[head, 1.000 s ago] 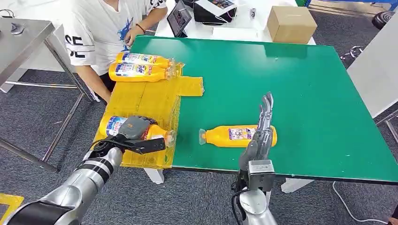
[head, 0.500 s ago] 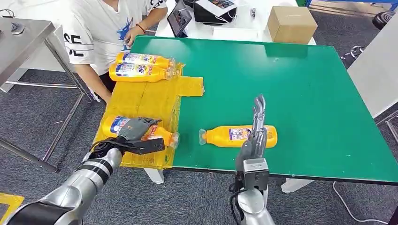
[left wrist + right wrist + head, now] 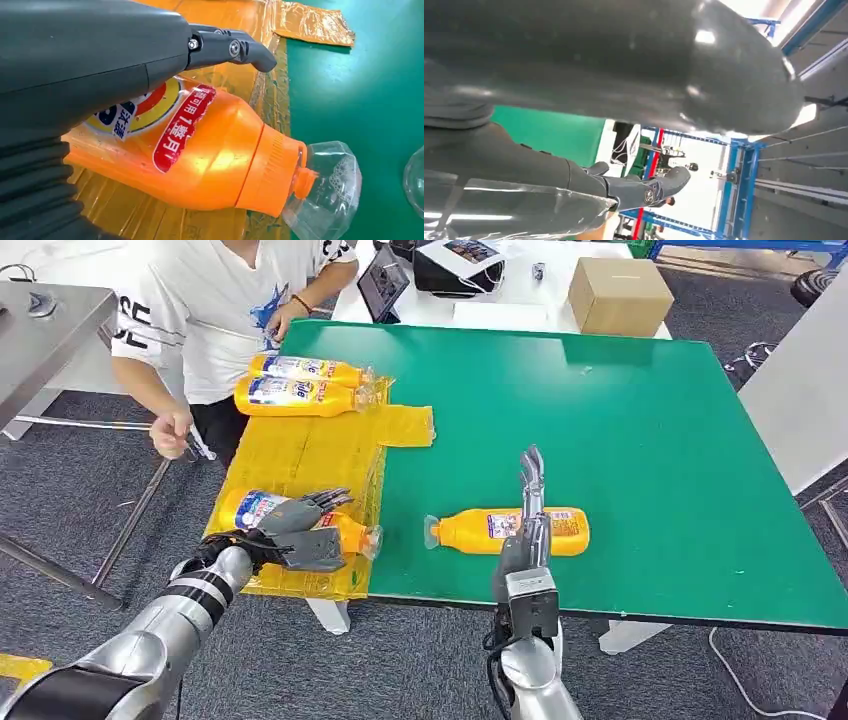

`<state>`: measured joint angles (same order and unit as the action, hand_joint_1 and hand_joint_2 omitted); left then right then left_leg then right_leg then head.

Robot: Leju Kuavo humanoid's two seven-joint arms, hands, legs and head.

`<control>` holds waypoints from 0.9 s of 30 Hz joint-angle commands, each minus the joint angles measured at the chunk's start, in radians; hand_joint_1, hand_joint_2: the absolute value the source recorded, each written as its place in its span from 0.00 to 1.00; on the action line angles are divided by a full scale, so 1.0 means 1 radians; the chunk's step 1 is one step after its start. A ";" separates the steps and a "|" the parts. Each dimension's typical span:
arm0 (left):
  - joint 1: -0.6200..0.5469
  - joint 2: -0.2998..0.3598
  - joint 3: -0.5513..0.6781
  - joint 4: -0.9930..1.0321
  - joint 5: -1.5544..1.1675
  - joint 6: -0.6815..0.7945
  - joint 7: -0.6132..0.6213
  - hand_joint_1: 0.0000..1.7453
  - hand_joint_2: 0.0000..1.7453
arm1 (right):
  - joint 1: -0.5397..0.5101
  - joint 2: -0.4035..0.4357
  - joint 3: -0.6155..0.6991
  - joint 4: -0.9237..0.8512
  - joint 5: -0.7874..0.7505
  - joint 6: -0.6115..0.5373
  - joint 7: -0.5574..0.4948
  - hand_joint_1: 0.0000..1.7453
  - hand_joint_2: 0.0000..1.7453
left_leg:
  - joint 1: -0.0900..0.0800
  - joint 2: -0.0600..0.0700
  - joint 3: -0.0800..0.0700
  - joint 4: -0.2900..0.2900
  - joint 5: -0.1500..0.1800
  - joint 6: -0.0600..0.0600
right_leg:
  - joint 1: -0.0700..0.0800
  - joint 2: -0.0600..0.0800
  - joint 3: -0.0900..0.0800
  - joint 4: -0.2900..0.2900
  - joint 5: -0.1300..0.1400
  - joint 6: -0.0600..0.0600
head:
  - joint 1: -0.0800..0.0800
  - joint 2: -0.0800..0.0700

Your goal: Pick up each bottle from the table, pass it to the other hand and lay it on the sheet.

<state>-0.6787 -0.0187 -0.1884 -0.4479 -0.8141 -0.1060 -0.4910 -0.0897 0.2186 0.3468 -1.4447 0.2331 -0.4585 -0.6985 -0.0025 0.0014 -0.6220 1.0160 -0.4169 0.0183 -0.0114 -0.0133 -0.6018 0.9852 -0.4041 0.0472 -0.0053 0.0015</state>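
Left hand [image 3: 300, 530] released, fingers spread over bottle [image 3: 345, 530] lying on yellow sheet [image 3: 310, 455]. Right hand [image 3: 530, 515] released, fingers straight, above second bottle [image 3: 470, 530] on green worktop [image 3: 650, 440].

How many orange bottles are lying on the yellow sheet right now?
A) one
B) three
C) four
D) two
B: two bottles lie side by side at the far end of the yellow sheet and a third bottle lies at its near end under the left hand; the fourth bottle lies on the green table.
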 commanded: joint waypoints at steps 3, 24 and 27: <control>0.027 0.023 -0.011 0.090 0.000 -0.020 0.008 0.00 0.00 | -0.039 -0.003 -0.022 0.079 -0.002 0.000 0.000 0.00 0.00 | 0.000 0.004 0.006 -0.003 -0.001 -0.001 | 0.000 0.005 0.004 -0.002 0.000 -0.001 | 0.000 0.000; 0.249 -0.143 0.365 -0.565 0.659 0.533 -0.207 0.00 1.00 | -0.179 -0.161 0.006 0.312 0.449 0.095 0.407 0.00 1.00 | 0.001 0.003 -0.002 0.000 -0.001 -0.001 | 0.001 0.004 -0.003 -0.001 0.001 0.000 | -0.001 0.000; 0.281 -0.149 0.379 -0.594 0.673 0.537 -0.207 0.00 1.00 | -0.250 -0.235 -0.031 0.383 0.519 0.153 0.482 0.00 1.00 | 0.001 0.001 -0.001 -0.001 0.000 0.000 | 0.001 0.002 -0.002 -0.003 0.001 0.000 | 0.000 0.000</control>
<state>-0.4578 -0.1389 0.1049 -0.8699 -0.1910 0.4185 -0.7012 -0.1584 0.1636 0.3471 -1.2954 0.6407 -0.3856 -0.3431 -0.0026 0.0016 -0.6274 1.0163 -0.4167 0.0184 -0.0115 -0.0132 -0.6082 0.9851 -0.4037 0.0476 -0.0053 0.0015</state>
